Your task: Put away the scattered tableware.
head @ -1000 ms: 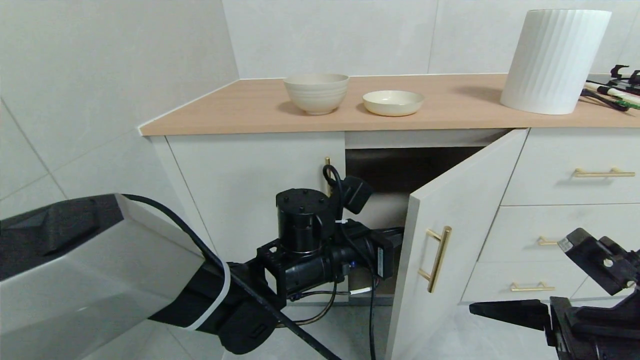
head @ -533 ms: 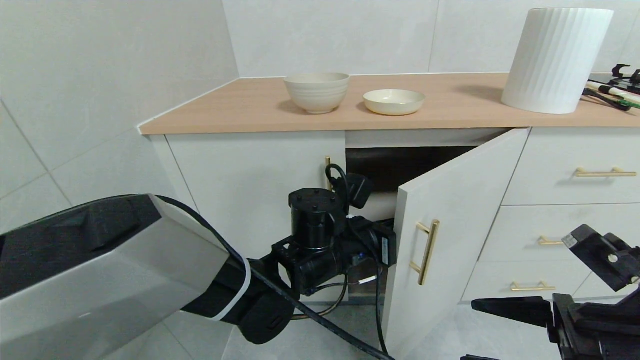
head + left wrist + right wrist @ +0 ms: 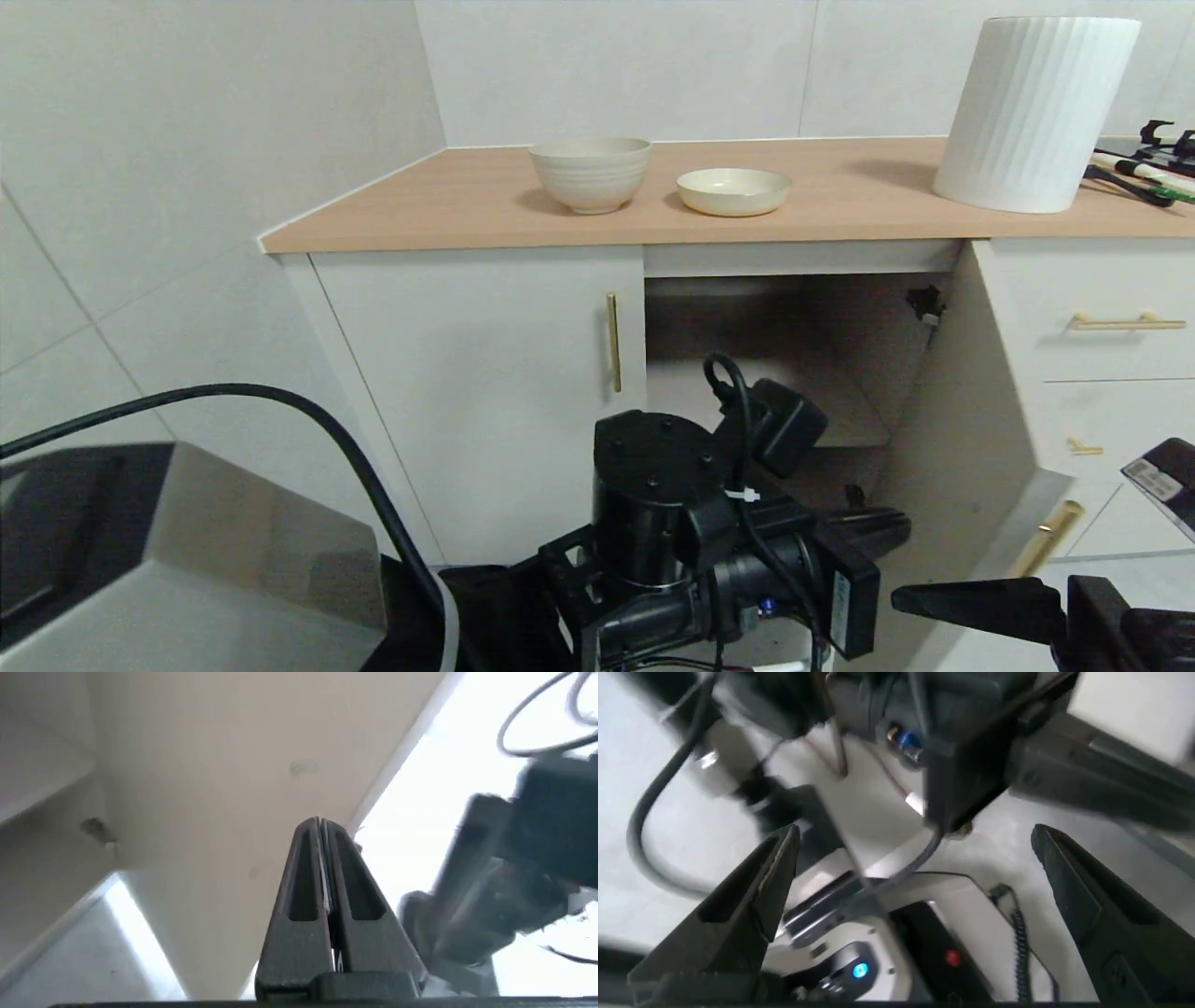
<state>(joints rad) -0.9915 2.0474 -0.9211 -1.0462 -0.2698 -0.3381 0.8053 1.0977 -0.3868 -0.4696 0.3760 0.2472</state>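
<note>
**Left gripper** (image 3: 319, 833): two dark fingers (image 3: 297, 896) pressed flat together with only a hairline seam between them. Nothing is held.
**Cabinet panel** (image 3: 234, 756): smooth and off-white, standing just beyond the gripper's tip. Whether the tip touches it cannot be told. It carries one small round mark (image 3: 301, 767) past the tip.
**Shelf edge** (image 3: 47, 789): a pale ledge beside the panel.
**Dark fitting** (image 3: 96, 829): small, near the ledge, too blurred to identify.
**Floor** (image 3: 84, 952): light grey, at the foot of the panel.
**Dark robot hardware** (image 3: 509, 891): blurred, on the gripper's other side.
**Cable loop** (image 3: 547, 714): thin, by the hardware against a bright background.
</note>
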